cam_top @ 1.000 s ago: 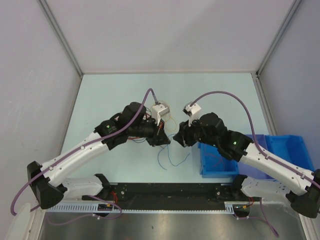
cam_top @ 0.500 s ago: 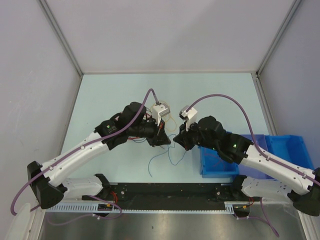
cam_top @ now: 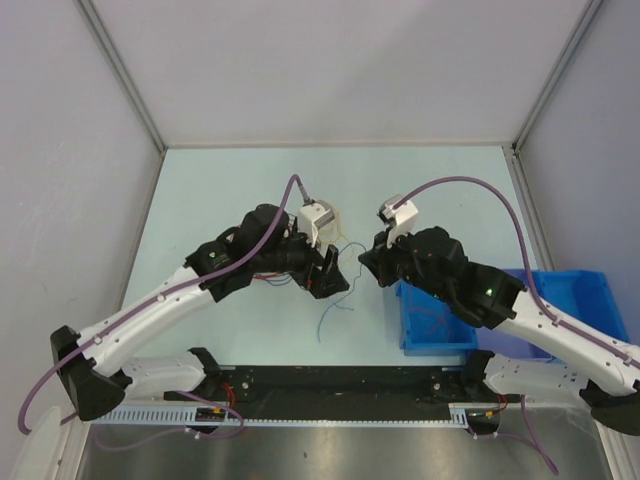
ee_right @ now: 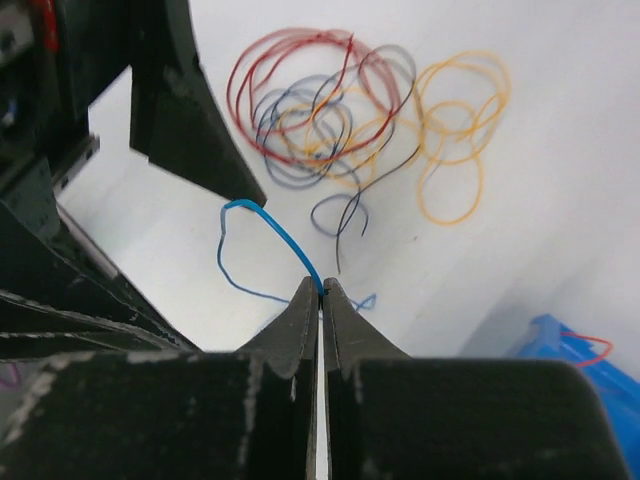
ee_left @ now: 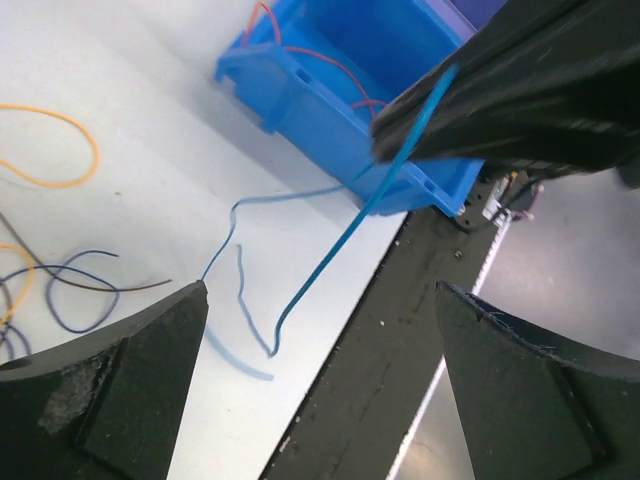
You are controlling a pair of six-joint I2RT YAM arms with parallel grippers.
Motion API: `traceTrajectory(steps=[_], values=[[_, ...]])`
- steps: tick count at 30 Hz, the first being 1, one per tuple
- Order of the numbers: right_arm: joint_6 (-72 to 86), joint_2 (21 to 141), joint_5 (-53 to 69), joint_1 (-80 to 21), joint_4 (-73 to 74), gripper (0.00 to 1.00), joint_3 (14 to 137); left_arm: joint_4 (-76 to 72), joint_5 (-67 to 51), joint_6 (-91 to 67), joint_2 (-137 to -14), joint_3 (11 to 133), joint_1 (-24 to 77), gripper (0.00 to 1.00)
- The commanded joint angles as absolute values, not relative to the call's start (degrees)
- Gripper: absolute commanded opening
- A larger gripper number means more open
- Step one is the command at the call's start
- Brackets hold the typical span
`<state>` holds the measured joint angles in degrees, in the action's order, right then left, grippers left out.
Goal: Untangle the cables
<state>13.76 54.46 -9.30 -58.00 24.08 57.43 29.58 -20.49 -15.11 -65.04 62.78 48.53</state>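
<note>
Blue cable [ee_right: 282,233]: your right pincer [ee_right: 321,290] has it nipped between closed tips; from there it hangs down to the counter [cam_top: 220,190].
Other cables [ee_right: 340,120]: a loose bunch on the counter, ahead of the right pincer.
Left pincer [ee_left: 320,290]: fingers wide apart, gripping nothing, facing the hanging cable.
Blue bin [ee_left: 300,85]: beside the right pincer, with red wires inside.

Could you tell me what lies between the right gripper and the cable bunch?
In the right wrist view: the looping blue wire, a dark stray end, bare table.
</note>
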Motion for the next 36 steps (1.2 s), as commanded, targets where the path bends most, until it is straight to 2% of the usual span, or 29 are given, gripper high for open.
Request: traceTrajectory(steps=[1,12,28,36], values=[[14.77,54.40,-18.53,-58.01,26.09,0.00,65.91,26.72,-14.69,-16.43,-61.00,62.58,48.87,1.00],[12.40,57.57,-31.37,-55.38,29.36,0.00,77.16,25.84,-6.86,-17.66,-54.06,57.57,48.87,1.00],[9.58,61.17,-38.23,-35.52,38.75,0.00,91.57,28.21,-0.53,-19.42,-45.53,50.63,48.87,1.00],[10.45,59.94,-42.44,-25.15,44.99,0.00,93.86,30.76,-0.18,-19.77,-42.89,48.78,48.87,1.00]])
